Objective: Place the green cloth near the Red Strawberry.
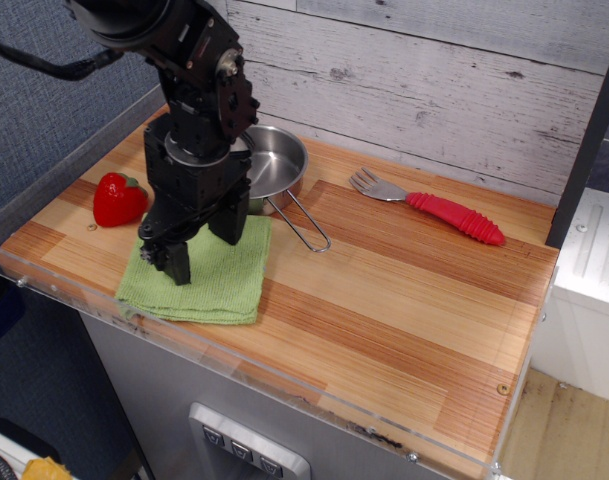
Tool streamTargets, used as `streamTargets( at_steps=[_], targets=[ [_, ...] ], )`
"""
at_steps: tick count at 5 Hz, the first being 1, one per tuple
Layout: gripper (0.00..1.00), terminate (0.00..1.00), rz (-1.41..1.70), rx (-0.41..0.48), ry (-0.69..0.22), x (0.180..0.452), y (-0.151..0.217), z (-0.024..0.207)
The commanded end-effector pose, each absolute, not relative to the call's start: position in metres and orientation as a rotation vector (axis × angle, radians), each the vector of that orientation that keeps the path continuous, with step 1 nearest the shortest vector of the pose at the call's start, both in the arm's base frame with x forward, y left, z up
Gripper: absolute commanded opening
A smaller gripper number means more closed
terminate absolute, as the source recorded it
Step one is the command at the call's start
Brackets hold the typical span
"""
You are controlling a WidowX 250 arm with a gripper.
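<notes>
My gripper (174, 262) is down on the cloth (199, 283), which lies at the front-left edge of the table (414, 300), its left corner just beside the strawberry (118, 199) near the left edge. My fingers are open, not pinching the fabric but merely pressing it. I judge the cloth close enough now. To finish well I should lift straight up so no fold snags and drags, and keep clear of the strawberry and the pan (274, 168) behind me.
</notes>
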State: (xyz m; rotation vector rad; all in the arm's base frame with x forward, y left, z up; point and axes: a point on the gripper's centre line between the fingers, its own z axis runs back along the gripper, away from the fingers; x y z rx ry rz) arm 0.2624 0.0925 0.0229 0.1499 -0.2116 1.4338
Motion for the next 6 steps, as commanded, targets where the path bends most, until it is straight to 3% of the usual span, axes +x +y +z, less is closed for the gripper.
streamTargets(
  at_steps=[1, 2, 3, 5, 6],
  targets=[
    [1.0, 0.0, 1.443, 0.117, -0.258, 0.261, 0.095, 0.04],
    [1.0, 0.0, 1.431, 0.088, -0.274, 0.266, 0.093, 0.051],
    [1.0, 0.0, 1.407, 0.059, -0.304, 0.273, 0.091, 0.077],
    [1.0, 0.0, 1.39, -0.012, -0.425, 0.267, 0.075, 0.15],
    [1.0, 0.0, 1.431, -0.007, -0.466, 0.253, 0.071, 0.173]
  ],
)
